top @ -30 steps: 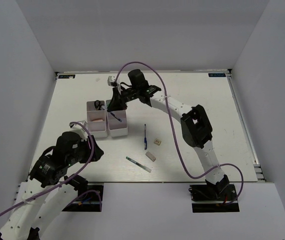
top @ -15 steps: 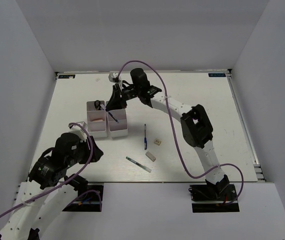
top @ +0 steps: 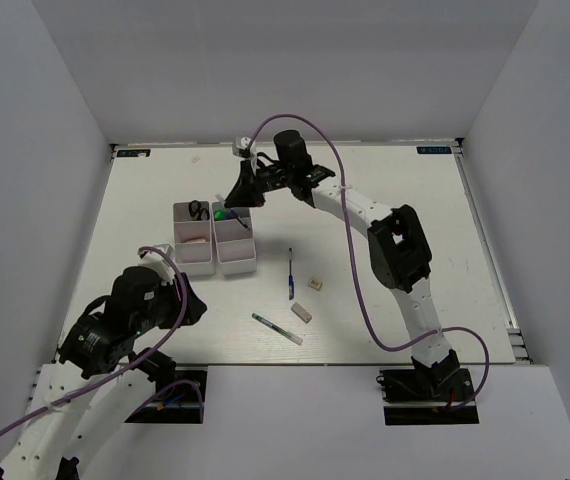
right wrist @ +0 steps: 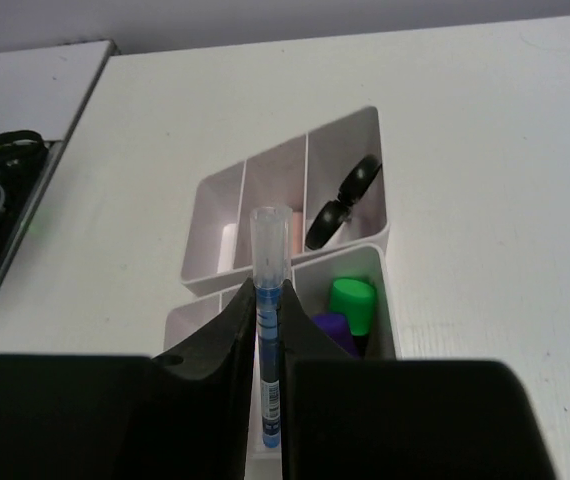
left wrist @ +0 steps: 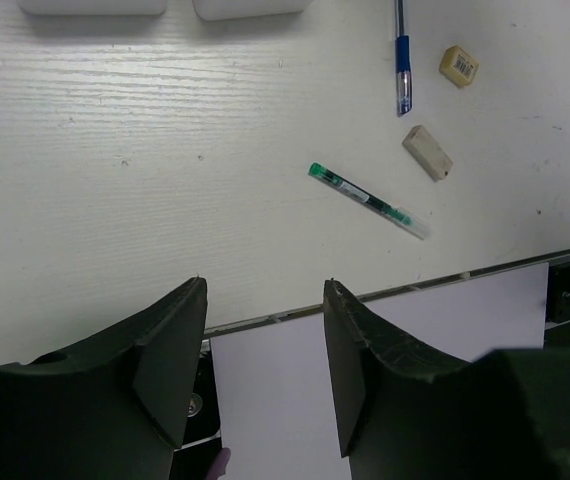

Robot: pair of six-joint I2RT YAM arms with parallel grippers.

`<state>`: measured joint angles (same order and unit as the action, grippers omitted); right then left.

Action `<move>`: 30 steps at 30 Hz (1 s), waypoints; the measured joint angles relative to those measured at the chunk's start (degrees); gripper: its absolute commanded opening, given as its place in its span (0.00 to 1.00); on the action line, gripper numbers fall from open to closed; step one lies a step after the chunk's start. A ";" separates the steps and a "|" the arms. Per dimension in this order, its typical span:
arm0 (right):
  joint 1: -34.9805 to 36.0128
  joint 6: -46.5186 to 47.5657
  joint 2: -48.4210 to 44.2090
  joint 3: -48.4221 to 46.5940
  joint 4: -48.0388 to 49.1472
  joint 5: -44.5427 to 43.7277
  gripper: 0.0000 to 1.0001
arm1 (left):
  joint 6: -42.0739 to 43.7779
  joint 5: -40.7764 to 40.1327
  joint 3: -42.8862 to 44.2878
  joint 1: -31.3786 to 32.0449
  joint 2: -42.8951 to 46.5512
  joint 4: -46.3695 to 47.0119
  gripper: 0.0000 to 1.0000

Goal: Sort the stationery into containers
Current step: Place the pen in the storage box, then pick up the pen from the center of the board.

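Right hand (right wrist: 268, 310) pinches a thin blue clear-capped pen (right wrist: 269, 235) above the pale divided plastic trays (right wrist: 383, 180). Left hand (left wrist: 265, 295) is spread apart over the white counter (left wrist: 115, 150).

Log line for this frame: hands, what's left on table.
right hand: shut on clear-capped pen over trays | left hand: open, empty | table: blue pen, green pen, labelled eraser, beige eraser

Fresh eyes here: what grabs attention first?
The right claw, shut on a blue pen, hangs over the two trays, left of centre. A green cap and a purple cap show inside one tray. A green pen, a second blue pen and two erasers lie loose mid-table.
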<state>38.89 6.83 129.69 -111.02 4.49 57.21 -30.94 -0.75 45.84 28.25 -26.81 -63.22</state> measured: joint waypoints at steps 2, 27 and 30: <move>0.07 2.58 0.00 0.02 -1.86 -1.09 0.06 | -0.04 0.04 -0.46 0.00 -0.04 0.20 0.60; -3.10 -0.17 -30.86 21.42 -26.86 -30.69 0.11 | -4.81 4.59 -6.03 0.00 -9.18 5.97 0.18; -4.39 -2.01 -28.83 26.99 -32.26 -37.18 0.13 | -5.66 4.00 -6.05 0.00 -11.80 5.86 0.58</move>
<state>34.50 4.82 100.86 -84.03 -27.77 20.03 -36.60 3.25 39.79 28.25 -38.61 -57.36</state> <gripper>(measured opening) 0.107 0.385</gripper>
